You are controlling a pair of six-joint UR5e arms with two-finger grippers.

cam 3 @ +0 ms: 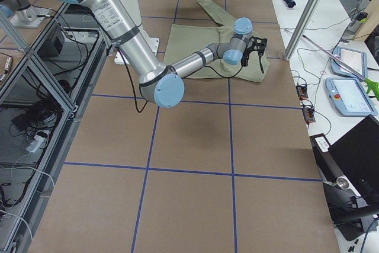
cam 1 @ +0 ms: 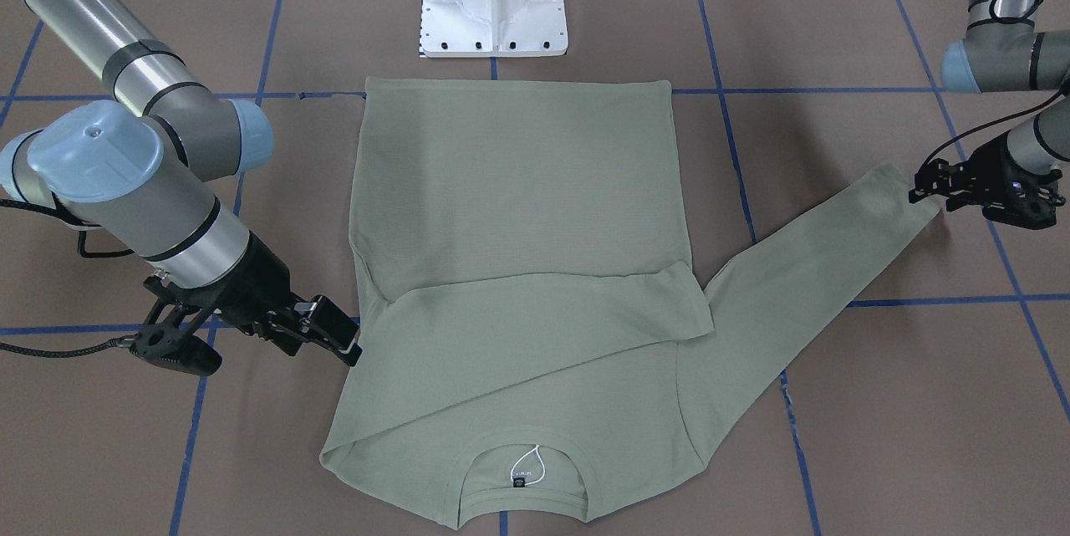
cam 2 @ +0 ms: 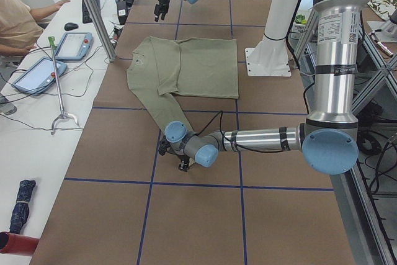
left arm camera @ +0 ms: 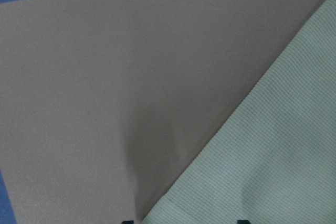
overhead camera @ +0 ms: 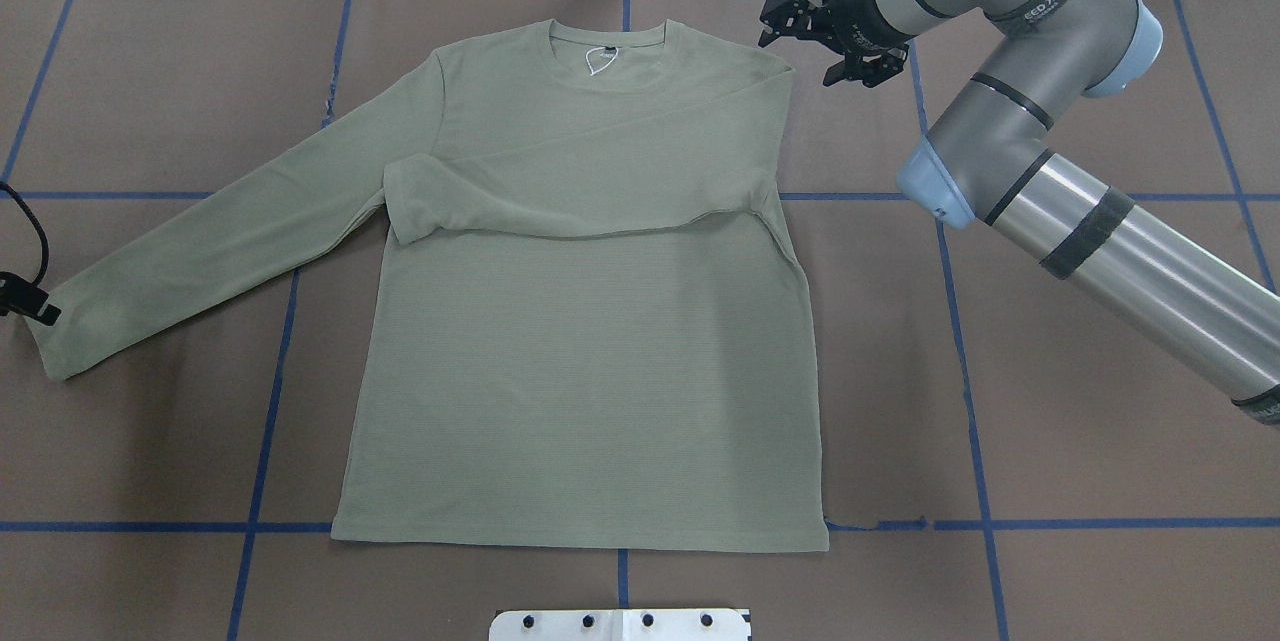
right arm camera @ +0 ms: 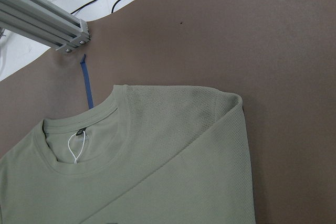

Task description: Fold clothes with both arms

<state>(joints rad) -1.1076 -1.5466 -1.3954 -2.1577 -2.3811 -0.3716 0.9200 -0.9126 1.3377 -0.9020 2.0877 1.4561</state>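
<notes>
The sage-green shirt (overhead camera: 580, 341) lies flat on the brown table, collar and black neck label (overhead camera: 606, 53) at the far side. One sleeve (overhead camera: 560, 186) is folded across the chest. The other sleeve (overhead camera: 200, 251) stretches out toward my left side. My left gripper (cam 1: 928, 189) is open, low at that sleeve's cuff (cam 1: 907, 185). The left wrist view shows the cuff corner (left arm camera: 273, 145) between the fingertips at the bottom edge. My right gripper (overhead camera: 798, 39) is open and empty, just beside the folded shoulder (right arm camera: 226, 103), apart from the cloth.
The white pedestal base (cam 1: 493, 1) stands at the shirt's hem side. Blue tape lines (overhead camera: 960, 341) cross the brown table. An aluminium frame post (right arm camera: 42, 19) is beyond the collar. An operator (cam 2: 18, 17) sits with tablets at the side bench.
</notes>
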